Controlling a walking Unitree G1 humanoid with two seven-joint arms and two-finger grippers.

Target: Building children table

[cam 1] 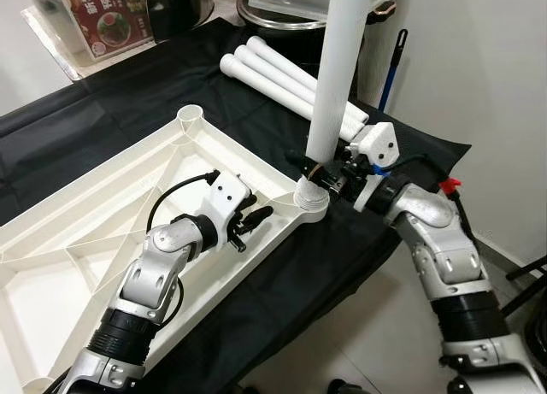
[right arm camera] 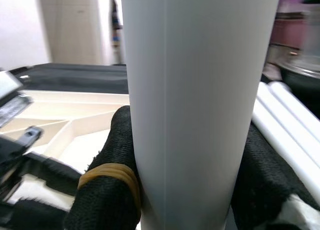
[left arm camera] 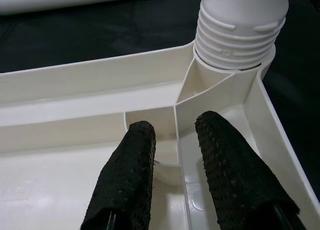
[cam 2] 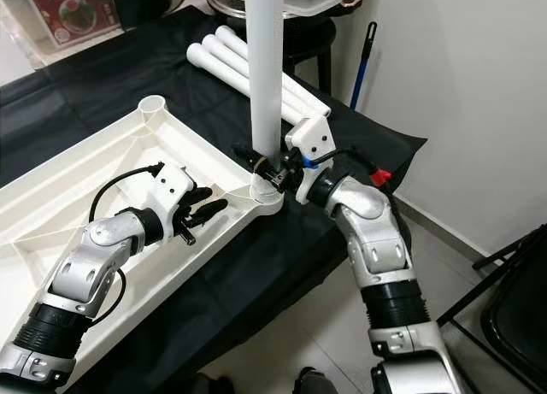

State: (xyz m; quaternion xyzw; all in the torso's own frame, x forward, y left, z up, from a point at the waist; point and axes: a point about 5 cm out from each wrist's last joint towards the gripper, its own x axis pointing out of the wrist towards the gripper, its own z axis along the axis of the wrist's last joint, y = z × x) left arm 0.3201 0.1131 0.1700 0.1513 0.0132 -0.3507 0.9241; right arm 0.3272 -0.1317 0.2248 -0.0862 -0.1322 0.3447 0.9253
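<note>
Right tool (cam 1: 329, 173) clamps the upright white table leg (cam 1: 338, 69) at the overturned table top's (cam 1: 102, 232) corner socket (cam 1: 312, 197), near the tabletop's right edge. Left tool (cam 1: 256, 219), fingers parted, hovers over the frame. A tilted leg could cross-thread or topple.

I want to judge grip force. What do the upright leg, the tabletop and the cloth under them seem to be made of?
Upright leg: likely smooth matte white plastic, with moulded threads at its base. Tabletop: probably glossy cream moulded plastic, thin ribs underneath. Cloth: black, apparently woven fabric; it creases.
</note>
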